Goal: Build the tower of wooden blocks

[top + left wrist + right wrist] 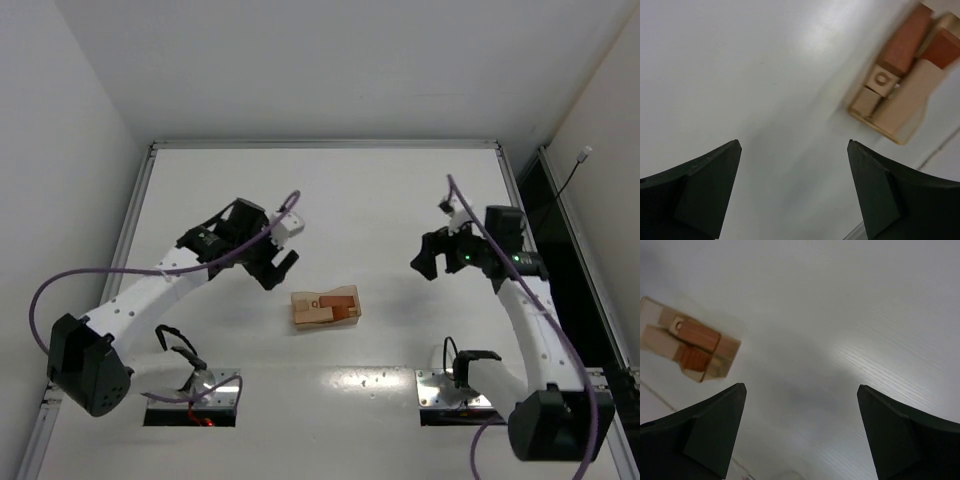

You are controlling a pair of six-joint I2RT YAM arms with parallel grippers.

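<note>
The wood blocks (322, 308) lie packed flat together at the table's middle, light tan bars and cubes with reddish-orange pieces. They appear to sit inside a clear tray (732, 347). They also show in the left wrist view (905, 75) and the right wrist view (690, 342). My left gripper (279, 268) is open and empty, just left of and behind the blocks; in its wrist view (792, 145) only bare table lies between the fingers. My right gripper (427, 254) is open and empty, well to the right of the blocks, over bare table (801, 386).
The white table (330, 190) has a metal rim along its back and sides. Two arm base plates (195, 395) (455, 385) sit at the near edge. A dark gap with a cable (560, 190) runs past the right rim.
</note>
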